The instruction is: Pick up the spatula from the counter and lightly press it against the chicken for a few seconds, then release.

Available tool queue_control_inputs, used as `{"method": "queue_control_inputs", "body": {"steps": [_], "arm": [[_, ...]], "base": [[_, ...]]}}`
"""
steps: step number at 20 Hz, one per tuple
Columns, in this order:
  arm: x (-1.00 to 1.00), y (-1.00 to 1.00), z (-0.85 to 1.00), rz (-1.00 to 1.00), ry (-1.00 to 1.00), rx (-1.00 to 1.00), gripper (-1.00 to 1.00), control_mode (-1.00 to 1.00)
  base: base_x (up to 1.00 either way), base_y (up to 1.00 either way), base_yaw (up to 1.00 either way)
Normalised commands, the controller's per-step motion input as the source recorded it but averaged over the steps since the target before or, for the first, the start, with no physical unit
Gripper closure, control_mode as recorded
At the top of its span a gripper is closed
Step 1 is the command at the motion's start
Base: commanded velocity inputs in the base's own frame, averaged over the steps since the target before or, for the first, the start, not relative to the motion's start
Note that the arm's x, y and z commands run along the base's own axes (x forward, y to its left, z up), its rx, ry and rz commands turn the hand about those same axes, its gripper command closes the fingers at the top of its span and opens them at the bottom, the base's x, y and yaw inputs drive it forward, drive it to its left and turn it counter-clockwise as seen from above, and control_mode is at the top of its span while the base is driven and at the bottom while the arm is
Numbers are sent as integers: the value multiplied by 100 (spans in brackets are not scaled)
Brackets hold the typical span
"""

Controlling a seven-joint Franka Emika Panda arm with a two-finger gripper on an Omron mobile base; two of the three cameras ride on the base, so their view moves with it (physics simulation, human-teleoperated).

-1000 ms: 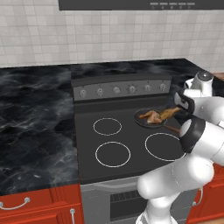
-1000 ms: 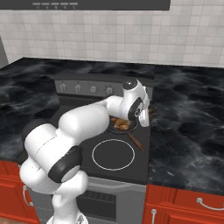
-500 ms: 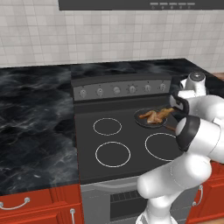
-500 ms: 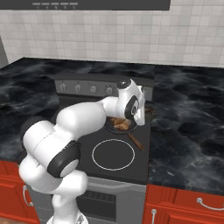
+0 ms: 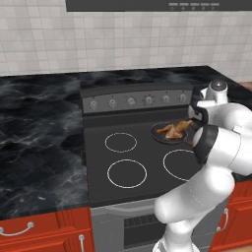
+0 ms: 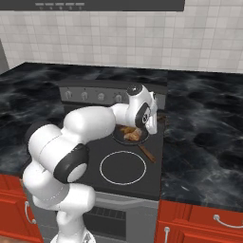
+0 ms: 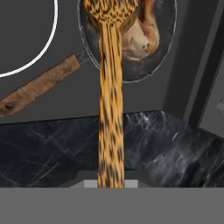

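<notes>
Striped orange wood, the spatula (image 7: 109, 109) is clamped by its handle end in the narrowed jaws, its long axis pointing straight out from them, its blade over the chicken (image 7: 141, 37) in the pan (image 7: 151, 73), contact unclear.

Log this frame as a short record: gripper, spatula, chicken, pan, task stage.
gripper: shut on the spatula's handle
spatula: wooden, head reaching over the chicken; contact not clear
chicken: lying in the pan
pan: dark, wooden handle, on the stove's back right burner
task stage: spatula picked up and at the chicken; release not yet done
</notes>
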Motion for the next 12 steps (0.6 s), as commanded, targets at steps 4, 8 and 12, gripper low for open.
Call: {"method": "queue_control_inputs", "body": {"steps": [4,8,12], "arm": [[21,0,-1,0,0,0,100,-100],[17,0,-10,0,0,0,100,-100],[13,0,-20,0,0,0,100,-100]], "base": [[0,0,0],[0,0,0],[0,0,0]]}}
